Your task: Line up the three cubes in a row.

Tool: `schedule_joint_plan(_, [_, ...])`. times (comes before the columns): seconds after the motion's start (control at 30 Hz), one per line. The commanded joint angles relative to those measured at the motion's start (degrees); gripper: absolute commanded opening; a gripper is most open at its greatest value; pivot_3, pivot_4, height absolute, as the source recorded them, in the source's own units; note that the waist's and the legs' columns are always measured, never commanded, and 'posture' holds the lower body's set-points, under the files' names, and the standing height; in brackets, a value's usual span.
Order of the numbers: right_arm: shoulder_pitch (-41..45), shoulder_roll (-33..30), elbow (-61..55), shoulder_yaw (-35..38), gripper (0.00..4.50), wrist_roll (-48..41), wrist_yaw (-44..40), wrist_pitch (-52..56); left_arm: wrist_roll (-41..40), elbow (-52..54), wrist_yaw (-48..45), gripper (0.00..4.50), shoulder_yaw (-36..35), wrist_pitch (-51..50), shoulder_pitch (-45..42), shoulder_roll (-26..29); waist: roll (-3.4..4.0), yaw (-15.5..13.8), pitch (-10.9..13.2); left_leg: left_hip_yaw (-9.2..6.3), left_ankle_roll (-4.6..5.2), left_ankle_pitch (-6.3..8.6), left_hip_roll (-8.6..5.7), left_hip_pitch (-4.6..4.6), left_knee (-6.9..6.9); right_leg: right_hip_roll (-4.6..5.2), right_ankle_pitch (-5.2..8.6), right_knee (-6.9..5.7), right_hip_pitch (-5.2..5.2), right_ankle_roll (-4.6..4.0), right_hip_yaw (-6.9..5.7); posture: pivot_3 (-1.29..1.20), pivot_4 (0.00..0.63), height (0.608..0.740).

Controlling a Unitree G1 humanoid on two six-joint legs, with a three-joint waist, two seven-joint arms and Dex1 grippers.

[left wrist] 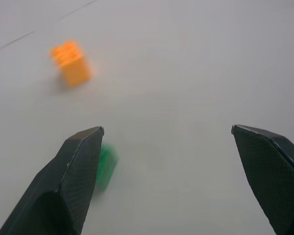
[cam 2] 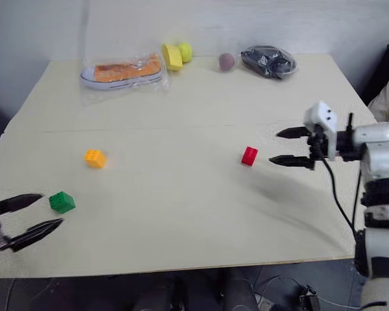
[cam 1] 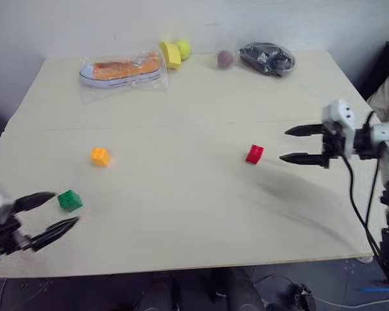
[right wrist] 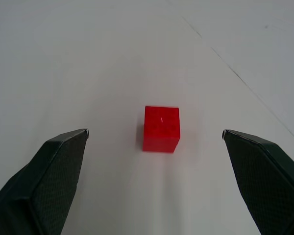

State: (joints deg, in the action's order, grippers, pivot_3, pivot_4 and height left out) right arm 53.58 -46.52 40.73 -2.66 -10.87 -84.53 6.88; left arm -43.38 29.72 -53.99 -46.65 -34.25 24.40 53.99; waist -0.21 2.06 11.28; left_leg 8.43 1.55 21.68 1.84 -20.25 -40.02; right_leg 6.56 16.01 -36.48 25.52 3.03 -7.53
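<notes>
On the pale table [cam 1: 181, 259] the three cubes lie scattered, not yet in a row: the red cube [cam 1: 254, 154] sits right of centre, the orange-yellow cube [cam 1: 100, 157] left of centre, and the green cube [cam 1: 69, 200] nearer the front edge on the left. The red one stands well apart from the other two, so it likely needs the longest carry. The right gripper [cam 1: 305, 144] hovers just beside the red cube with its fingers spread wide and nothing between them; its wrist view puts the cube squarely ahead of the gap, an alignment suited to a grasp. The left gripper [cam 1: 48, 214] is likewise spread and empty, close to the green cube; whether one finger touches it cannot be settled, the wrist picture being smeared there. Along the far edge, clear of the work, lie a bagged shoe [cam 1: 122, 71], a yellow cup-like object [cam 1: 170, 54], a yellow-green ball [cam 1: 183, 48], a dark ball [cam 1: 225, 59] and a bagged black item [cam 1: 266, 58].
</notes>
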Motion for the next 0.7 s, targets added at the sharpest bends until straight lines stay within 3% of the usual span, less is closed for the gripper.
schedule_joint_plan(0.03, [4.4,2.2,6.7,-1.9,4.50,3.7,1.5,-3.5,-6.0,3.9,-1.1,4.39,4.6,-3.7,-5.9,4.3,0.02,0.1,0.0,0.00,0.00,-0.05,0.00,-0.03,0.01,-0.02,0.00,0.02,0.01,0.00,-0.01,0.00,0.150,0.740])
schedule_joint_plan(0.2, [10.3,7.5,18.0,-4.3,4.50,8.0,3.4,-7.3,-10.0,6.4,-2.7,4.39,14.0,-6.0,-18.1,10.9,0.05,0.3,0.0,0.02,0.05,-0.15,-0.03,-0.11,0.00,-0.09,0.01,0.01,0.02,-0.02,-0.03,0.00,0.150,0.740])
schedule_joint_plan(0.43, [12.2,11.7,24.8,-4.6,4.50,11.6,7.2,-9.1,-10.6,5.5,-2.1,4.39,23.2,-6.9,-30.7,11.4,0.07,0.7,0.0,-0.02,0.00,-0.26,-0.03,-0.10,0.00,-0.17,0.00,-0.12,-0.01,0.00,-0.03,0.00,0.150,0.740])
schedule_joint_plan(0.53, [11.9,12.9,26.4,-4.4,3.87,12.9,9.5,-10.6,-11.0,5.7,-1.7,4.50,26.3,-7.4,-34.9,10.8,0.06,0.8,0.0,-0.03,-0.01,-0.28,-0.04,-0.10,-0.01,-0.17,0.00,-0.30,-0.01,0.00,-0.02,0.00,0.150,0.740])
schedule_joint_plan(0.7, [11.9,13.3,27.0,-3.6,2.19,13.1,9.4,-12.1,-10.6,5.1,-1.9,4.50,28.0,-7.7,-37.6,10.3,0.07,0.9,0.0,-0.04,-0.01,-0.29,-0.03,-0.10,-0.01,-0.21,0.00,-0.31,-0.01,0.01,-0.02,0.00,0.150,0.740])
